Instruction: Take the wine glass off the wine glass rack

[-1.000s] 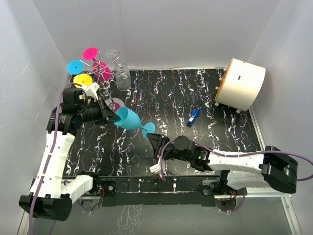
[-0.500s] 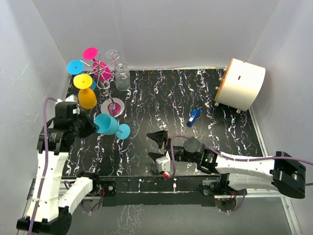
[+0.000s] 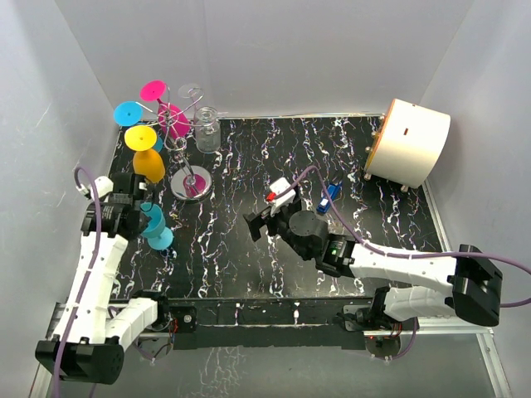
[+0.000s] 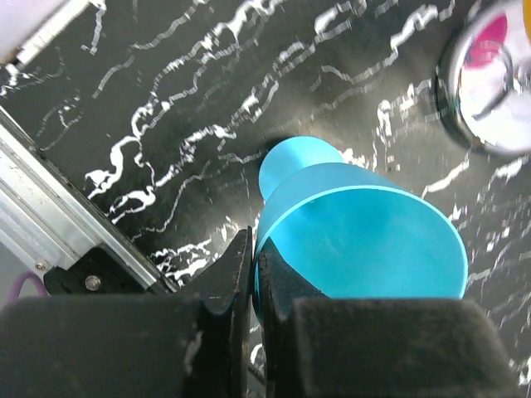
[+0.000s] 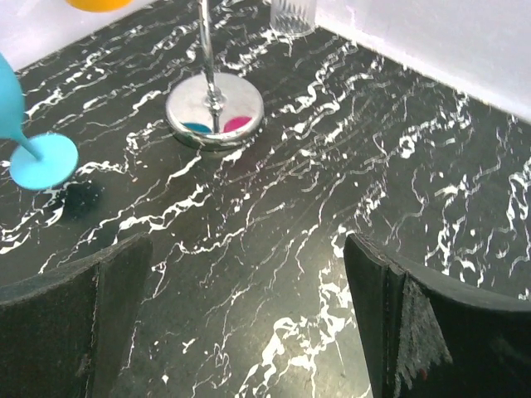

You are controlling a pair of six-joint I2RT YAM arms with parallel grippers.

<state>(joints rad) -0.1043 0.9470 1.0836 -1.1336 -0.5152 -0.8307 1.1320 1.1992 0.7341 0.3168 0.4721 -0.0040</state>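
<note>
Item under inspection: turquoise wine glass (image 4: 357,240), opaque, smooth, with a wide bowl, a short stem and a flat round foot. It is off the wine glass rack (image 3: 191,184) and sits in my left gripper (image 4: 253,257), whose jaws are pinched together on the bowl's wall at the rim, one finger on each side. The glass is tilted, bowl toward my wrist and foot toward the table (image 3: 249,166). In the right wrist view the foot's shadow lies apart from it on the black marbled top.

The rack is a thin silver wire stand with a shiny disc base near the far left corner. A yellow glass (image 3: 148,162) hangs from it nearest my held glass, close but apart. Magenta, turquoise and clear glasses hang higher up. A clear tumbler (image 3: 207,131) stands just behind the rack.

Edges: the left wall (image 3: 50,124) runs close beside my left arm. The metal rail (image 4: 50,224) of the table's edge shows just beside the held glass.

My right gripper (image 3: 264,217) is spread wide and holds nothing, at mid-table. Bare tabletop lies between it and the rack base. A small blue object (image 3: 329,196) and a white drum (image 3: 408,143) lie well to the right.
</note>
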